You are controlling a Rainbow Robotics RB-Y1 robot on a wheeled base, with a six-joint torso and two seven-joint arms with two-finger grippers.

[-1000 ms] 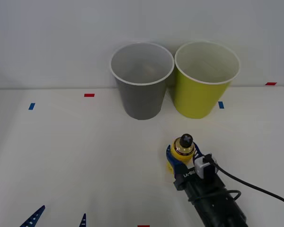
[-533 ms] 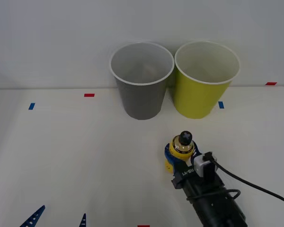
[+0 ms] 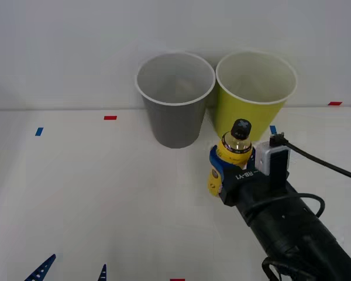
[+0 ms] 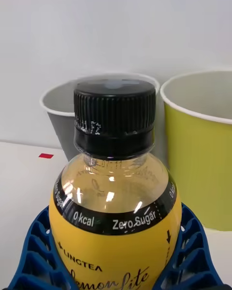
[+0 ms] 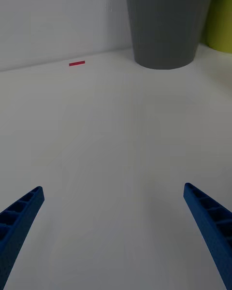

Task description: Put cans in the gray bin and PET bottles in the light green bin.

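My right gripper (image 3: 229, 165) is shut on the PET bottle (image 3: 236, 146), a small bottle with a yellow label and black cap, held upright above the table just in front of the light green bin (image 3: 251, 117). In the right wrist view the PET bottle (image 4: 115, 193) stands between the blue fingers (image 4: 31, 251), with the light green bin (image 4: 203, 150) and the gray bin (image 4: 60, 121) behind it. The gray bin (image 3: 175, 117) stands left of the green one at the back of the table. My left gripper (image 3: 70, 268) rests open at the front left; the left wrist view has its fingers (image 5: 19, 217) wide apart and the gray bin (image 5: 166, 24) ahead.
Red tape marks (image 3: 110, 117) and blue tape marks (image 3: 39, 131) lie on the white table. A white wall rises right behind the two bins. A black cable (image 3: 322, 164) trails from the right wrist.
The right gripper has lifted the bottle off the table and raised it almost straight up. The left arm has not moved.
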